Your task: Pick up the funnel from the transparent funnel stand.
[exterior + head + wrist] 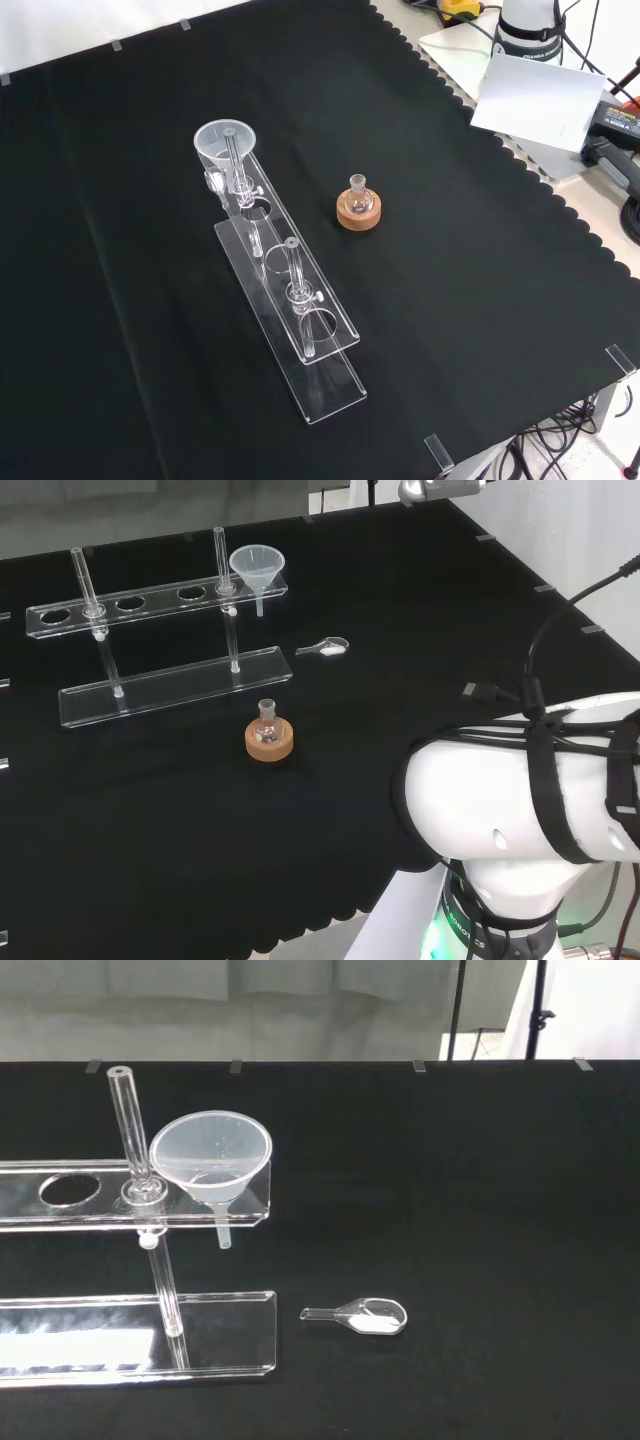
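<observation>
Black cloth (pixel 180 820) covers the bench, scalloped along its near edge in the head view. On it stands a transparent funnel stand (pixel 170 685): flat base plate, two clear upright rods, and an upper shelf with round holes.

Funnel (pixel 256 568): clear, seated upright in the end hole of the upper shelf, at the stand's 3 o'clock end in the head view and its 11 o'clock end in the front view (pixel 225 142). Bowl above the shelf, stem hanging through below it. Wrist view shows the funnel (pixel 211 1155) just beside one upright rod; nothing visible inside the bowl. The other shelf holes hold nothing.

Small flask (pixel 267 720): clear glass, round-bottomed, upright on a cork ring (pixel 269 742), near the stand's base, at about 4 o'clock from the stand's middle in the head view. Contents cannot be told.

Small clear scoop (pixel 325 647): lies flat on the cloth at about 5 o'clock from the funnel in the head view, apart from the stand. A little white powder sits in its bowl, plainest in the wrist view (pixel 362 1315).

Hand: cannot tell its state. Arm link (pixel 520 800) at 4 o'clock in the head view, well apart from the funnel.
</observation>
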`<state>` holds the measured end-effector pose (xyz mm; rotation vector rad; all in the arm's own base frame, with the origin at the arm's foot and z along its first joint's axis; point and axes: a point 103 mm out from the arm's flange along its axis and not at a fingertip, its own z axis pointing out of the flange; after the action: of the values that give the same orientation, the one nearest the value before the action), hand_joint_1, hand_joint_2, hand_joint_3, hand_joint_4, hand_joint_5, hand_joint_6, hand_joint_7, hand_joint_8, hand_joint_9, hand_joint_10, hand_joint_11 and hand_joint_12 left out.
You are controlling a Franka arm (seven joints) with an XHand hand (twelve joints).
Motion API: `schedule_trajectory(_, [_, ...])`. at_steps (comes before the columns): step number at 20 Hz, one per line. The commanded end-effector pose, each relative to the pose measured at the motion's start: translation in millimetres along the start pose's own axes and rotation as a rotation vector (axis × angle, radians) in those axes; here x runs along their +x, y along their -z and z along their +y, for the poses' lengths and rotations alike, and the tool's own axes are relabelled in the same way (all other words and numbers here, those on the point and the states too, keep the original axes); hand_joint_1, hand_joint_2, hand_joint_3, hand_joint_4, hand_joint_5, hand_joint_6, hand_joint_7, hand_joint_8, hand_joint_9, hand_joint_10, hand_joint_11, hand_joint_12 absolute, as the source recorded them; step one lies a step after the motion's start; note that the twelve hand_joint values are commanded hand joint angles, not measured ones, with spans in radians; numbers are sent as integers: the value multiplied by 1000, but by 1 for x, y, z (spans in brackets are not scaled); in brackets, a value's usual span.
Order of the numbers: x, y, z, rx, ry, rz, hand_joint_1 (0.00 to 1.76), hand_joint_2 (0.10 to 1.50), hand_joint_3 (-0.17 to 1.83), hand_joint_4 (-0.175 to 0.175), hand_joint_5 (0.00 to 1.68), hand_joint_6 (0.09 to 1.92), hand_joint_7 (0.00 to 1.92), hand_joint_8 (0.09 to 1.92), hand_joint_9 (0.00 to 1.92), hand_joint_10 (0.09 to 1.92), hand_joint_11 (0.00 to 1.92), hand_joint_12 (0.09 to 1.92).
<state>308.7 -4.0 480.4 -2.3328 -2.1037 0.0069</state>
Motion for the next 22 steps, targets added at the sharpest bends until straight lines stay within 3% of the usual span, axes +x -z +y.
schedule_trajectory(1, [-1,-6,10,11,-25,3,0,1144,421,14,208,87,0,364,371,87,22,1360])
schedule_trajectory(10, [4,-26,58,46,-11,-24,0,1145,415,11,215,87,0,364,375,87,19,1362])
schedule_trajectory(16, [9,-43,104,83,32,-22,0,1144,408,9,212,87,0,368,380,87,21,1365])
schedule_trajectory(22, [30,-59,138,128,77,-62,0,1128,372,0,190,87,0,370,378,87,10,1381])
